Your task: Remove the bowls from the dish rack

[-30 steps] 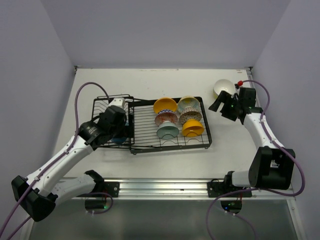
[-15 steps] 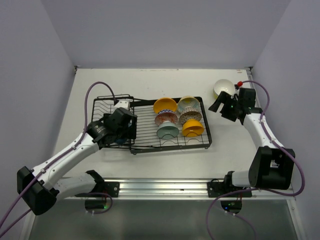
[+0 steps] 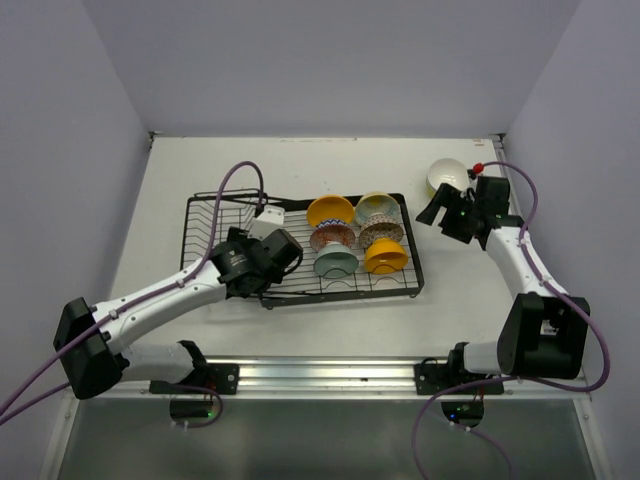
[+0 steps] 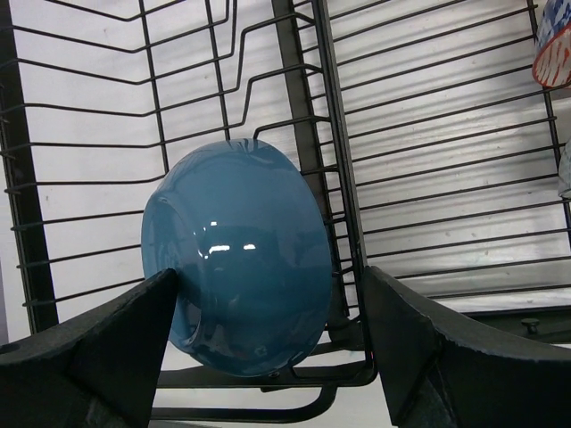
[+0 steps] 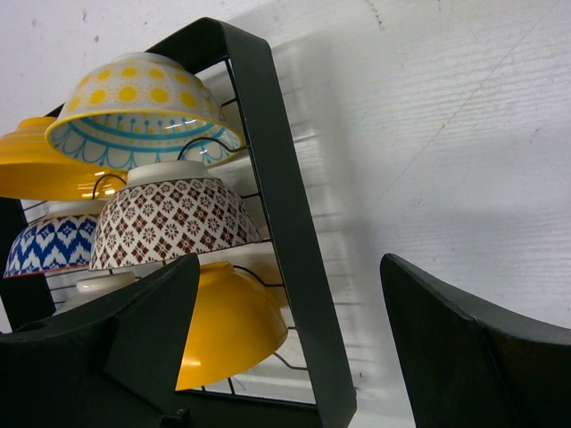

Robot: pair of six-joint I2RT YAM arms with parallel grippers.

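Observation:
The black wire dish rack (image 3: 300,292) lies mid-table. Its flat grid holds several upturned bowls: orange-yellow (image 3: 330,211), patterned light blue (image 3: 376,207), red-brown patterned (image 3: 333,236), pale teal (image 3: 335,262) and another orange-yellow one (image 3: 385,256). A blue bowl (image 4: 236,254) stands on edge in the slotted plate holder (image 4: 89,134). My left gripper (image 4: 268,343) is open with its fingers on either side of the blue bowl; it also shows in the top view (image 3: 258,268). My right gripper (image 3: 437,212) is open and empty just right of the rack. A white bowl (image 3: 447,175) sits on the table beyond it.
In the right wrist view the rack's black end frame (image 5: 285,267) stands between my right fingers, with the yellow-dotted bowl (image 5: 134,111), brown patterned bowl (image 5: 174,218) and orange-yellow bowl (image 5: 223,325) behind it. White walls enclose the table on three sides.
My left arm has swung right along the rack's near-left side, carrying its gripper over the blue bowl. The right arm and the bowls have not moved.

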